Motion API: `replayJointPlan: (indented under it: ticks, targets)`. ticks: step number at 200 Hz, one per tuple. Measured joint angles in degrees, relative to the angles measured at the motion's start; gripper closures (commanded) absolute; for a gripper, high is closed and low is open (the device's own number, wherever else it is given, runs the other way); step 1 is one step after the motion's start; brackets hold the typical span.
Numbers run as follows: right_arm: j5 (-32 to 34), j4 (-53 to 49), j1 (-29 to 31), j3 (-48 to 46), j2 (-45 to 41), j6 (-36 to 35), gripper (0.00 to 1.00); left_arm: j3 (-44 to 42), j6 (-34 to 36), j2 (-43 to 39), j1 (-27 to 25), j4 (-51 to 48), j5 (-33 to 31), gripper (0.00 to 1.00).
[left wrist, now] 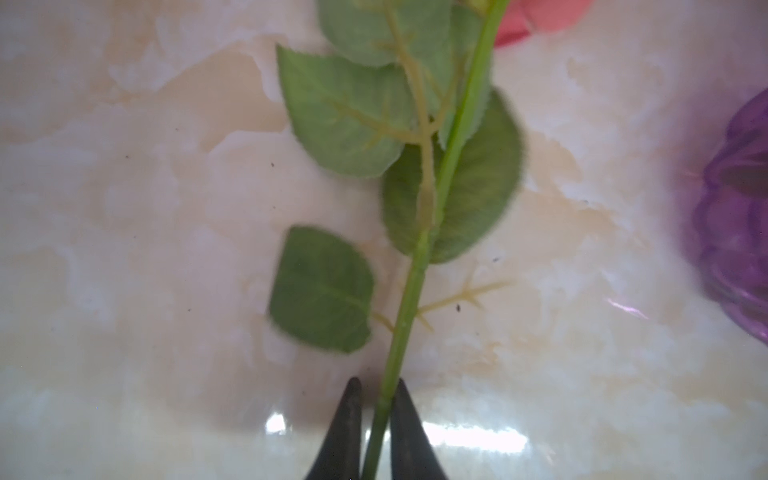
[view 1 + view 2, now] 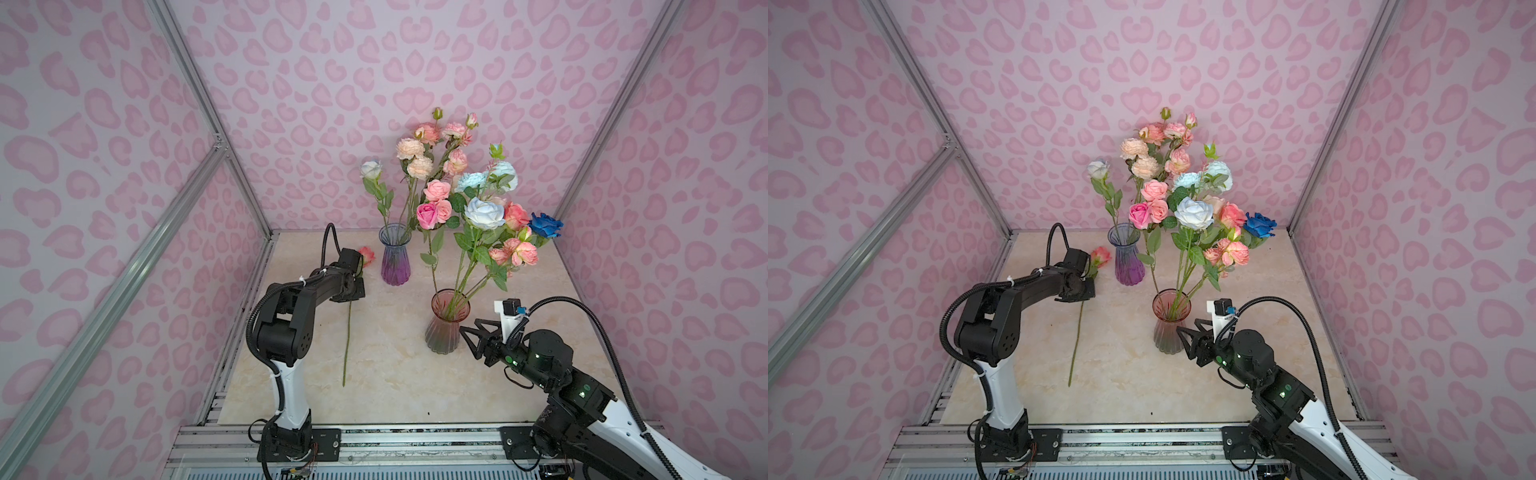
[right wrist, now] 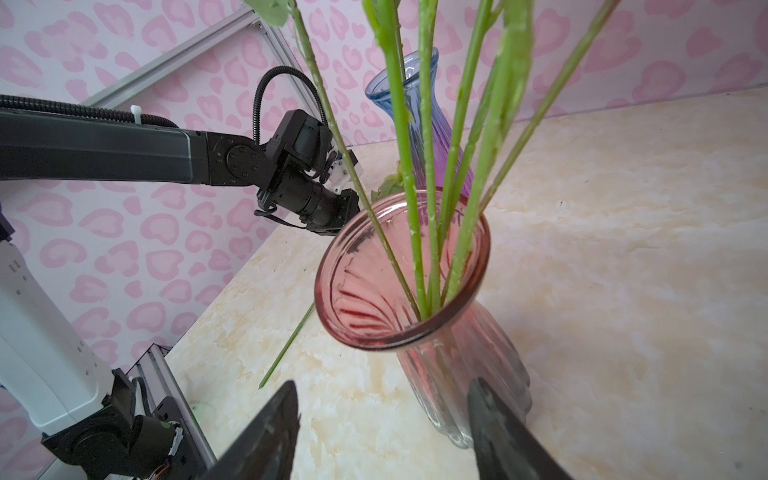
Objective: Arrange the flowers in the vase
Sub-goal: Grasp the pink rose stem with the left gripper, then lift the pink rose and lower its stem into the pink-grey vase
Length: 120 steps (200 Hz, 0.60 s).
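A loose pink-red flower lies on the marble table, bloom (image 2: 367, 254) toward the back and long stem (image 2: 347, 340) toward the front. My left gripper (image 1: 377, 386) is shut on that stem (image 1: 409, 286) just below its leaves. In both top views its fingers are hidden under the wrist (image 2: 347, 286). A pink vase (image 2: 446, 328) holds several flowers (image 2: 484, 212) in pale blue, pink and deep blue. A blue-purple vase (image 2: 395, 257) behind it holds peach and pink blooms (image 2: 419, 153). My right gripper (image 2: 468, 326) stands open beside the pink vase (image 3: 374, 332), with nothing between its fingers.
Pink patterned walls with aluminium posts (image 2: 245, 166) close in the table on three sides. The blue-purple vase (image 1: 735, 224) stands just right of the held flower. Both arm bases sit on the rail (image 2: 374, 440) at the front edge.
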Motion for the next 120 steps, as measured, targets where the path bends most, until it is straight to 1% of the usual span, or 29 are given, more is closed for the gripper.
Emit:
replayJointPlan:
  ticks: [5, 34, 65, 87, 120]
  targets:
    - [0.00, 0.00, 0.00, 0.13, -0.02, 0.00, 0.35, -0.22, -0.02, -0.22, -0.07, -0.04, 0.15, 0.97]
    - [0.02, -0.02, 0.00, 0.26, -1.07, 0.00, 0.35, -1.38, -0.44, -3.58, -0.22, -1.73, 0.68, 0.97]
    - [0.33, -1.07, 0.00, 1.09, -1.86, -0.17, 0.35, -2.54, -0.68, -11.41, -0.24, -2.27, 0.26, 0.97]
    - [0.72, -2.84, -0.02, 2.25, -2.43, -0.85, 0.35, -3.82, -1.16, -19.52, -0.33, -2.45, -0.09, 0.97]
    - [1.92, -4.33, -0.07, 3.23, -2.38, -1.70, 0.35, -7.10, -1.66, -36.33, -1.84, -0.33, -1.18, 0.97]
